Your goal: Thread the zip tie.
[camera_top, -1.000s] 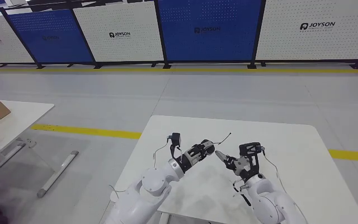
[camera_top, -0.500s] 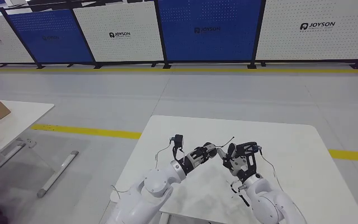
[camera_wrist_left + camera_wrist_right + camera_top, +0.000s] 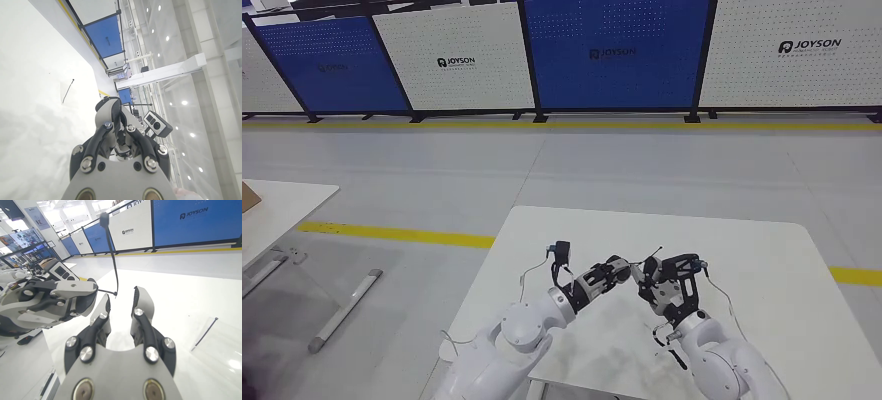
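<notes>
Pinching a black zip tie [image 3: 114, 264] just behind its head, the left gripper [image 3: 95, 290] is keeping its fingers pressed together on the strap above the white table [image 3: 762, 250]. From the left gripper's tip the strap is running out a short way, ending in its small head, through which another zip tie is threaded, rising to its own square head, which is standing well above that gripper.

The right gripper [image 3: 122, 291] is facing the left gripper, its jaws standing apart with nothing between them. One of its fingers [image 3: 106, 303] is sitting just beside the left gripper's tip, and the held tie's head is hanging just off that fingertip; whether the two are touching cannot be told.

From above, the left gripper [image 3: 617, 266] and the right gripper [image 3: 646, 272] are meeting almost tip to tip, with the joined zip ties [image 3: 650, 256] slanting away from the left gripper as a thin dark line. In the left wrist view, the threaded zip tie [image 3: 140, 104] is sticking out past the closed left gripper [image 3: 116, 103], head at the far end.

A third zip tie [image 3: 203, 334] is lying flat on a clear sheet [image 3: 223, 336] on the table, well apart from the left gripper, on the far side of the right gripper; it is also showing on the tabletop in the left wrist view [image 3: 68, 91].

Far beyond the left gripper, blue and white panels [image 3: 617, 50] are each carrying a small printed logo with a short line of lettering.
</notes>
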Robot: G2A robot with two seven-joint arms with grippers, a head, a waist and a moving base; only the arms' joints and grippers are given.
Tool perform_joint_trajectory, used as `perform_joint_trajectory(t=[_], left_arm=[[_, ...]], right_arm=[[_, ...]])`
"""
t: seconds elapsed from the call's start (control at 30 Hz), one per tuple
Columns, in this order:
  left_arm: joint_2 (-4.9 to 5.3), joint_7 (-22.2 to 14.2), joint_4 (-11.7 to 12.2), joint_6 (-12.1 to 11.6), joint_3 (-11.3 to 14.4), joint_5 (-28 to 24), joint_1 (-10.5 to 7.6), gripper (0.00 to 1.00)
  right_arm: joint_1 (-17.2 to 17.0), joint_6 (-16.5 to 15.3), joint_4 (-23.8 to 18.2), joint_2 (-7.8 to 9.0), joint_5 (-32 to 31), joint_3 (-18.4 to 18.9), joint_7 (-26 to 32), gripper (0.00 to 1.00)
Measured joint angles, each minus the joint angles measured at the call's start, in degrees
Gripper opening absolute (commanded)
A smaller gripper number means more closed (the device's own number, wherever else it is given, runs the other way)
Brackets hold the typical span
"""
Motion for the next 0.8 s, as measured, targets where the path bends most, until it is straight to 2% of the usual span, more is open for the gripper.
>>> perform_joint_trajectory(t=[0.1,0.17,0.3,0.8], left_arm=[[0.00,0.1,0.0,0.0,0.1,0.2,-0.02,0.00],[-0.01,0.1,0.0,0.1,0.1,0.3,-0.04,0.00],[-0.03,0.4,0.0,0.1,0.2,0.5,-0.08,0.00],[-0.20,1.5,-0.1,-0.6,0.8,1.0,-0.27,0.00]], right_arm=[[0.1,-0.1,0.1,-0.01,0.1,0.0,0.0,0.24],[0.1,-0.1,0.1,-0.01,0.2,0.0,0.0,0.12],[0.2,-0.2,0.3,0.00,0.1,0.0,0.0,0.00],[0.9,-1.5,1.7,0.04,0.7,0.0,0.5,0.00]])
